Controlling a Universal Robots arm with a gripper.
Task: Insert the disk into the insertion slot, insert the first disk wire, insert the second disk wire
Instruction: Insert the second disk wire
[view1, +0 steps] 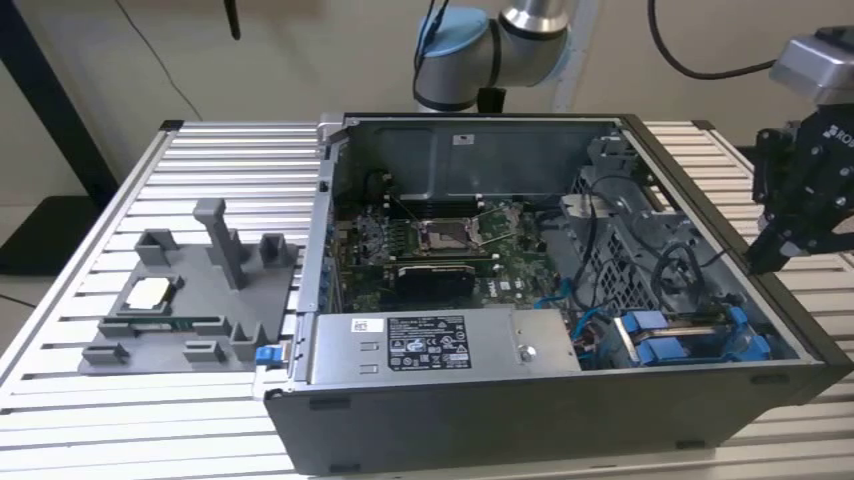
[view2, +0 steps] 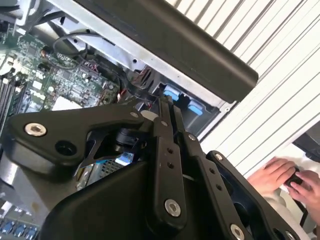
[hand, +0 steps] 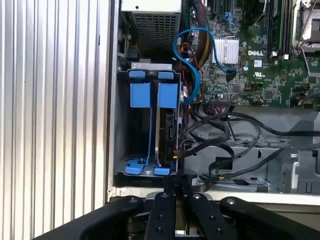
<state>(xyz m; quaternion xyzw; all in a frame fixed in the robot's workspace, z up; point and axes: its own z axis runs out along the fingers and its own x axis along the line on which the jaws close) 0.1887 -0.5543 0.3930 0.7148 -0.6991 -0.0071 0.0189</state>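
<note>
end effector (hand: 172, 181) pressed together on something thin by case (hand: 114, 100) wall near disk (hand: 165, 127) sitting edge-on in insertion slot (hand: 131, 145).

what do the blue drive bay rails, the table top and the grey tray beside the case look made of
The blue drive bay rails: likely moulded plastic, uniform bright colour, satin sheen. The table top: probably aluminium, ribbed pale silver slats catching glare. The grey tray: seemingly matte plastic; dull, even grey, blocky posts.

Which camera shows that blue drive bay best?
The first wrist view: it looks straight into the blue drive bay. The exterior view shows it slanted in the case's corner; the second wrist view catches two blue tabs.
</note>
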